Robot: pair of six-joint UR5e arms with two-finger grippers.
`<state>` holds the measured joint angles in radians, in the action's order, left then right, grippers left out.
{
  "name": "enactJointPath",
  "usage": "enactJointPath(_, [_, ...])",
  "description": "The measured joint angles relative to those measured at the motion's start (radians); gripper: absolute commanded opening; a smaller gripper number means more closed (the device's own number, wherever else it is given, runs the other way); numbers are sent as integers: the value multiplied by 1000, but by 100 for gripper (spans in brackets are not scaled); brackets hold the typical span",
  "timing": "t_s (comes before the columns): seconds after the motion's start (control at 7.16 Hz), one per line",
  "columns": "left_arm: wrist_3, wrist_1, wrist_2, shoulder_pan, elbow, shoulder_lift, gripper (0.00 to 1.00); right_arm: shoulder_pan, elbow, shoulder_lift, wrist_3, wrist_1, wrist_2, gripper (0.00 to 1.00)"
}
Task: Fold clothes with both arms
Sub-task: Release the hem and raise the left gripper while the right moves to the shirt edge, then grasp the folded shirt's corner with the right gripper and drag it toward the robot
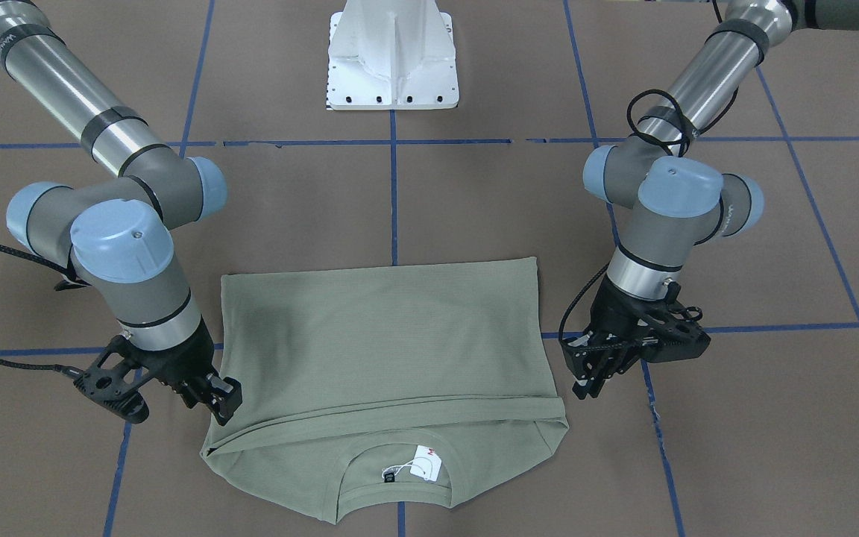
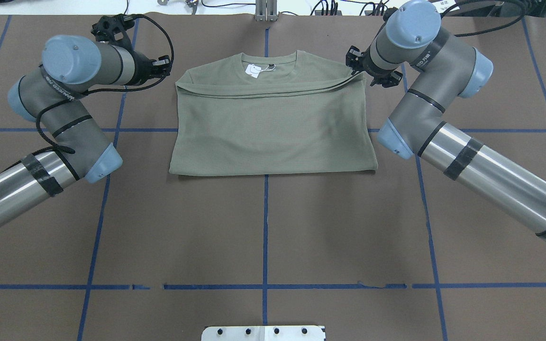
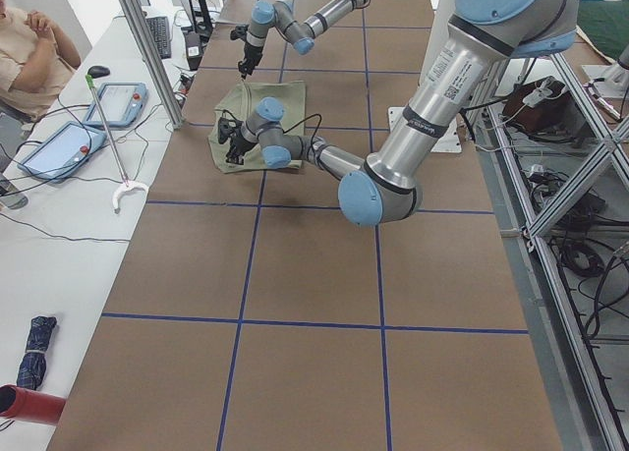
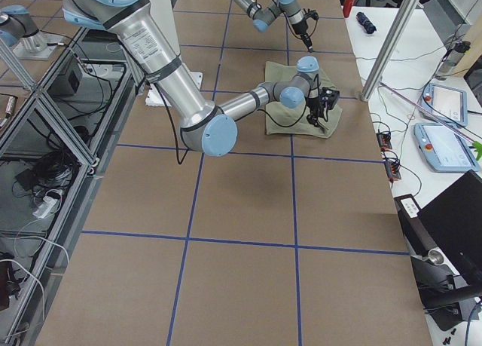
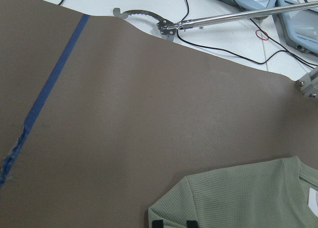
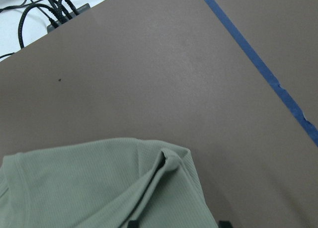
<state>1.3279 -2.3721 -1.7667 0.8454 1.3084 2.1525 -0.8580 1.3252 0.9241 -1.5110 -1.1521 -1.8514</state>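
The shirt (image 1: 392, 350) lies under the spread right hand (image 1: 219, 399); left hand (image 1: 590, 379) narrowly parted.

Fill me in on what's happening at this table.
Two robot arms are folding a green shirt on the table. The shirt's lower half is folded up over the body, and its hem lies just short of the collar and the white hang tag. The right gripper sits at one end of that folded edge, the left gripper just beside the other end. Both look open, with neither pinching cloth.
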Motion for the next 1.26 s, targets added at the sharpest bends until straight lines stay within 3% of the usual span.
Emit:
enactJointPath(0.28, [3,0,-70,16,41,-27,29,35,230,187,-69,3,-31,73])
enactJointPath(0.56, [3,-1,-79,16,48,-31,29,108,359,322,-178,7,-29,73])
enactJointPath(1.12, [1,-1,-77,14,49,-32,29,197,352,338,-311,8,4,68])
enactJointPath(1.26, [0,-1,-76,14,48,-32,29,213,346,334,-321,8,19,57])
